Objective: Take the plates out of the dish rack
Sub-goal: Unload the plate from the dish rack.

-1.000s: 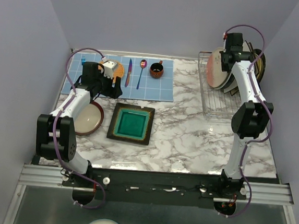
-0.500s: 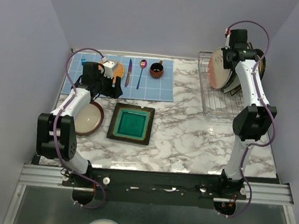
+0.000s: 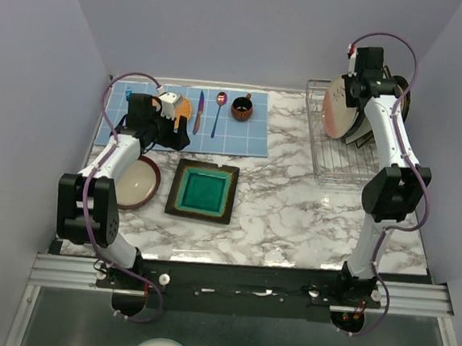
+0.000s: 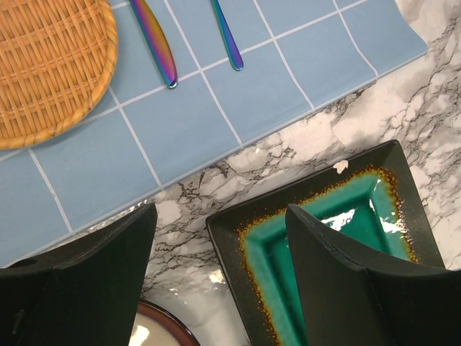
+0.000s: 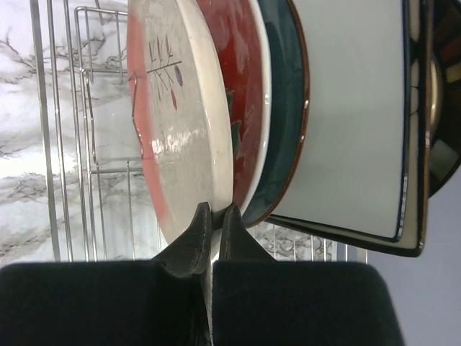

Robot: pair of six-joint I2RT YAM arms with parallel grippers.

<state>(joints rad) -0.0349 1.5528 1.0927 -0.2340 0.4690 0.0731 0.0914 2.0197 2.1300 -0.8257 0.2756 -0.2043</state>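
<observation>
The right pincer (image 5: 214, 213) was closed at the upper rim of the pink-rimmed plate (image 5: 176, 122), a cream dish with a small twig motif that stood on edge at the front of the row in the dish rack (image 3: 335, 167). From the overhead view it was hard to tell whether that plate rested on the wires or hung just clear of them. Behind it, packed close and upright, stood a red plate (image 5: 243, 79), a dark teal plate (image 5: 284, 108) and a white square plate (image 5: 353, 115) with a dark border. The rack sat at the far right corner of the marble table (image 3: 292, 219).

The left pincer (image 4: 220, 216) was wide open and held nothing, hovering over the near edge of the blue mat (image 4: 194, 122). Below it lay the square teal plate (image 4: 331, 223) on the table, and beside that, nearer the left arm, the red-rimmed round plate (image 3: 137, 183). On the mat lay an orange woven mat (image 4: 43, 65), a knife (image 4: 155, 43), a spoon (image 4: 229, 40) and a small dark-red cup (image 3: 241, 107).
</observation>
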